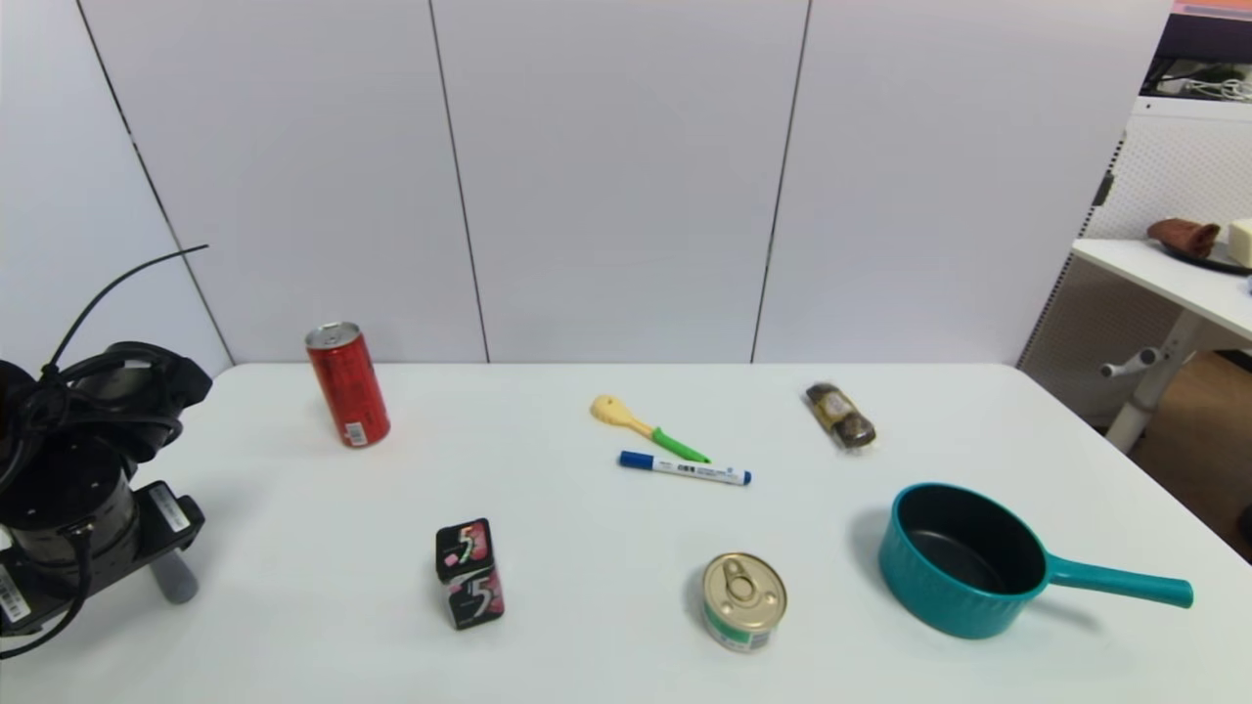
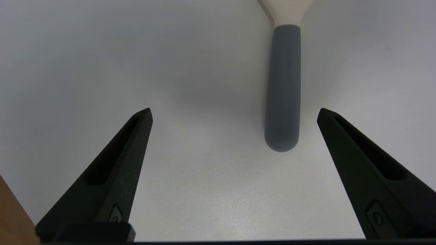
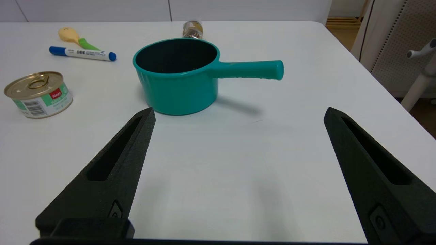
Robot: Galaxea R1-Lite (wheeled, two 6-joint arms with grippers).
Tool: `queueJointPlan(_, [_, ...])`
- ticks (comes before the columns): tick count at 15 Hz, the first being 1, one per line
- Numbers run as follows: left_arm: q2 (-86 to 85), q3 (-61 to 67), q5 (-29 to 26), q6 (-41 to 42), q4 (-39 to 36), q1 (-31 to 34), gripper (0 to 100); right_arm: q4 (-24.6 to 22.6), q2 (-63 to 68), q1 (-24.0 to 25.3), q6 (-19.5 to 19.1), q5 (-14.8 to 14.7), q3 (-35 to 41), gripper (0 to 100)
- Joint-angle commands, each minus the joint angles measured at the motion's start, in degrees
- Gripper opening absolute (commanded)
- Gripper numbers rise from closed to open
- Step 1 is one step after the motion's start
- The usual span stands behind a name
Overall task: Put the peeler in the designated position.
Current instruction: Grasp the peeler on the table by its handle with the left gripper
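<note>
Left pincer (image 2: 235,114): poised low over the white tabletop (image 1: 606,606) at its left edge, black fingers (image 2: 112,170) spread wide, nothing gripped. In the head view the arm's black wrist housing covers most of what lies under it.

Small peeler with cream-white head and stubby grey handle (image 2: 282,88): flat on the tabletop under the left pincer, handle end between the fingers, nearer one of them and touching neither. Head cut off by the wrist view's edge; blade not visible. In the head view only the grey handle tip (image 1: 174,579) shows.

Red drink can (image 1: 348,384): upright, far left.

Black gum box (image 1: 469,573): near front.

Yellow utensil with green handle (image 1: 646,427) and blue-capped white marker (image 1: 685,468): centre, just beside each other.

Gold-lidded tin (image 1: 744,600): front.

Wrapped chocolates (image 1: 840,416): contents hard to make out.

Teal saucepan (image 1: 963,560): right.

Right pincer (image 3: 238,114): released, hovering near the saucepan.
</note>
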Motion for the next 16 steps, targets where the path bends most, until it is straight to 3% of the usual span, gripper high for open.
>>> queueJointPlan(1, [4.57, -2.93, 0.46, -0.26, -0.05, -0.26, 100, 0.01, 0.07, 0.02, -0.02, 0.02, 0.0, 100])
queueJointPlan(16, [11.16, -6.53, 0.55, -1.05, -0.32, -0.79, 100, 0.01, -0.01, 0.02, -0.02, 0.02, 0.0, 100])
